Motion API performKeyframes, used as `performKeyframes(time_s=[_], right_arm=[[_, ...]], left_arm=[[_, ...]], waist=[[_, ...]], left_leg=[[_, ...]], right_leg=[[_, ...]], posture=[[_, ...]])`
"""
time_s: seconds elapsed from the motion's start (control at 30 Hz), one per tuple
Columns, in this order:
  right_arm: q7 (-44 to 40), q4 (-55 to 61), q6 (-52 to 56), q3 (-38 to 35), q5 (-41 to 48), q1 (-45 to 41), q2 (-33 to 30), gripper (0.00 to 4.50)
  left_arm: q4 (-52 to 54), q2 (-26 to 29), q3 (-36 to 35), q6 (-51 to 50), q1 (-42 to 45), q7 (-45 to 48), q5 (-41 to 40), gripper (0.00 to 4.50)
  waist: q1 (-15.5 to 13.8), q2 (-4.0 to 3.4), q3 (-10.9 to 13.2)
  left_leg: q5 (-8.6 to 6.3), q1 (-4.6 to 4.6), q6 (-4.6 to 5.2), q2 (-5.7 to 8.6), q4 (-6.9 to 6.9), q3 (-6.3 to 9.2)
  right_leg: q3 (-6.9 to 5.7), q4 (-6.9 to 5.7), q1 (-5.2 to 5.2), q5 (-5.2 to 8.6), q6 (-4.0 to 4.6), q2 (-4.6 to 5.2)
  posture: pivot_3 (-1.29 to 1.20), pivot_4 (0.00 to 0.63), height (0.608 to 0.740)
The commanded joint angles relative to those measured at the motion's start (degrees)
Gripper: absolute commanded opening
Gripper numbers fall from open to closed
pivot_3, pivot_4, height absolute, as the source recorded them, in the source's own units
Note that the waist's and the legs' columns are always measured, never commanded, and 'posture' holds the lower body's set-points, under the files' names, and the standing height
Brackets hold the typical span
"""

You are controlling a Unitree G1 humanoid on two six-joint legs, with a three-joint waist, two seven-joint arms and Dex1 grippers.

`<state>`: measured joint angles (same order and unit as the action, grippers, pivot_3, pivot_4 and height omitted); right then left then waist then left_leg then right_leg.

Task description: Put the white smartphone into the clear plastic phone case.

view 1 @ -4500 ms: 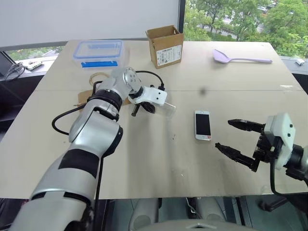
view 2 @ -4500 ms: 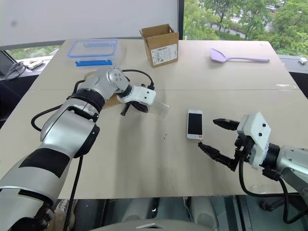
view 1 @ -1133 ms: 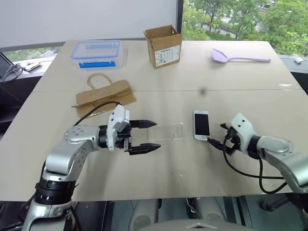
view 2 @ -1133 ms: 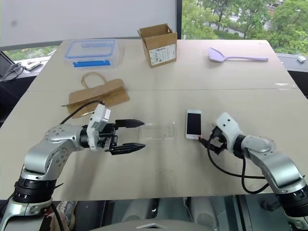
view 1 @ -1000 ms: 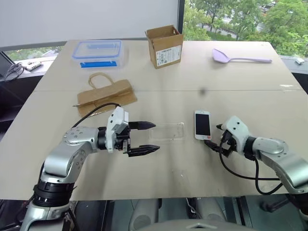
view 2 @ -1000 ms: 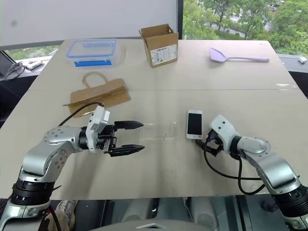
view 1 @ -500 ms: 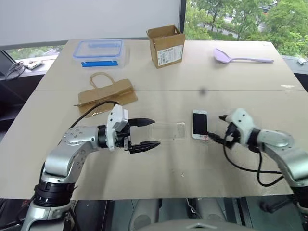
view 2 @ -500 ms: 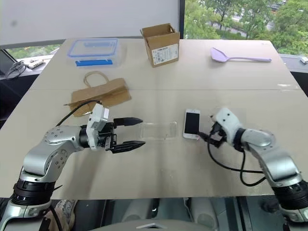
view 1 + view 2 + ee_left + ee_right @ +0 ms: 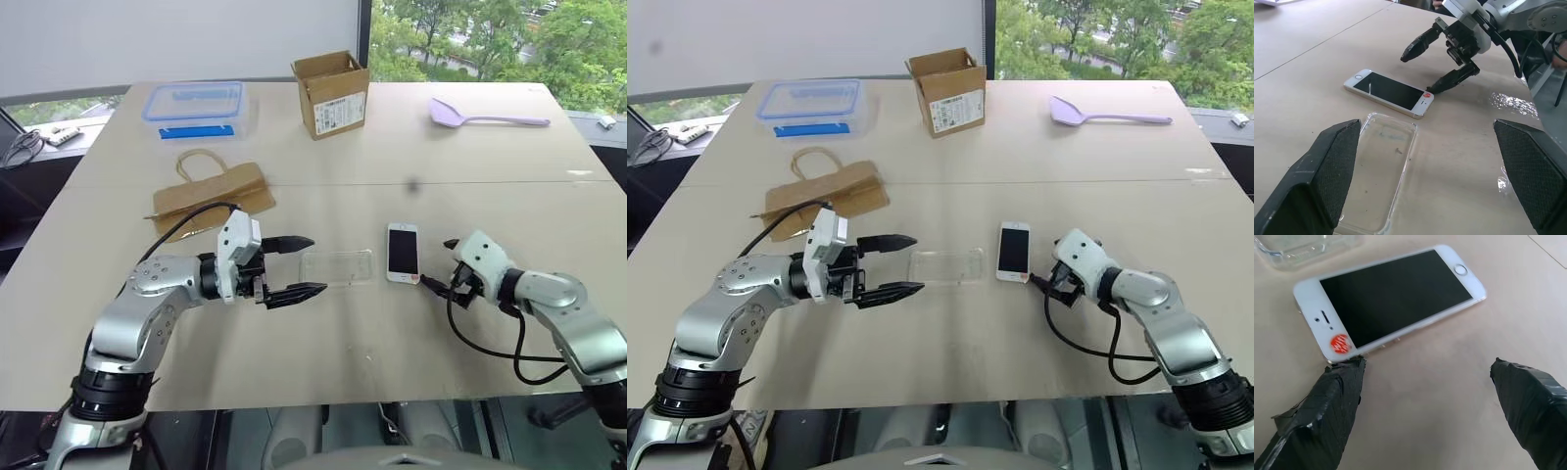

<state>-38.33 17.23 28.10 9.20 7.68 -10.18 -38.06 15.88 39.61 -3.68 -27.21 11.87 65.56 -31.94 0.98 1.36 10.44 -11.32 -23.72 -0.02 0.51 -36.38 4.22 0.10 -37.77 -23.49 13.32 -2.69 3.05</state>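
Note:
The white smartphone (image 9: pixel 403 252) lies screen up on the beige table (image 9: pixel 323 362), its red-dotted end toward me. Just to its left lies the clear plastic phone case (image 9: pixel 336 266), flat with its hollow up. My left gripper (image 9: pixel 315 264) points at the case's left end, open, with its fingertips just short of that end and nothing held. My right gripper (image 9: pixel 436 262) is open at the phone's near right corner. In the right wrist view one fingertip (image 9: pixel 1354 369) sits against that corner of the phone (image 9: pixel 1391 298). The left wrist view shows the case (image 9: pixel 1378 171), the phone (image 9: pixel 1388 92) and the right gripper (image 9: pixel 1418 73).
A brown paper bag (image 9: pixel 211 196) lies behind my left arm. At the far side stand a blue-lidded clear storage box (image 9: pixel 196 106) and a cardboard box (image 9: pixel 333 93). A lilac spatula (image 9: pixel 490 116) lies far right. A black cable loops beside each forearm.
Since the earliest frames my left gripper has set the case down beside the phone. In the last second my right gripper shifted at the phone's corner, nudging the phone slightly toward the case.

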Motion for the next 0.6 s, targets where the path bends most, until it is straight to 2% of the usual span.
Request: performKeyframes(time_s=[0.03,0.2,0.37,0.5,0.6], right_arm=[[-0.64,2.17,-0.62,1.63,0.39,-0.51,2.18,4.50],[-1.45,1.91,-1.25,-1.77,1.24,-0.25,1.68,4.50],[-7.55,2.89,-0.41,-7.53,9.53,-2.46,0.65,4.50],[-10.82,-2.51,-2.85,-6.75,8.97,-8.67,-0.72,4.50],[-11.73,-11.45,-0.52,-3.76,6.37,-17.77,-0.61,4.50]], left_arm=[[1.89,1.25,0.16,-0.22,-0.06,-2.50,1.53,4.44],[1.84,0.17,1.45,-4.70,3.31,-8.33,1.96,4.44],[1.50,0.19,1.62,-2.95,3.04,-5.52,0.62,4.44],[1.43,0.35,1.69,-2.43,2.84,-5.00,0.82,4.44],[1.12,0.20,1.79,-2.09,2.99,-5.12,0.98,4.44]], waist=[[0.03,0.00,0.00],[-0.23,-0.01,0.00],[-0.14,-0.02,0.01],[-0.05,-0.04,0.02],[-0.06,-0.05,0.03]], left_leg=[[0.00,0.01,0.00,-0.02,0.00,0.01],[0.00,-0.01,0.00,-0.02,0.01,0.05],[0.00,-0.02,0.00,0.01,0.01,-0.02],[0.00,0.00,0.00,-0.01,0.01,-0.01],[0.00,0.01,0.00,0.00,0.01,-0.02]], right_leg=[[0.00,-0.01,0.00,0.00,0.00,-0.03],[-0.03,-0.01,0.00,0.00,-0.01,-0.03],[0.03,0.00,0.00,-0.02,0.00,0.01],[0.02,-0.01,-0.01,-0.01,0.00,-0.03],[0.02,-0.02,-0.01,-0.02,0.01,-0.02]], posture=[[0.00,0.150,0.740],[0.00,0.150,0.740],[0.00,0.150,0.740],[0.00,0.150,0.740],[0.00,0.150,0.740]])
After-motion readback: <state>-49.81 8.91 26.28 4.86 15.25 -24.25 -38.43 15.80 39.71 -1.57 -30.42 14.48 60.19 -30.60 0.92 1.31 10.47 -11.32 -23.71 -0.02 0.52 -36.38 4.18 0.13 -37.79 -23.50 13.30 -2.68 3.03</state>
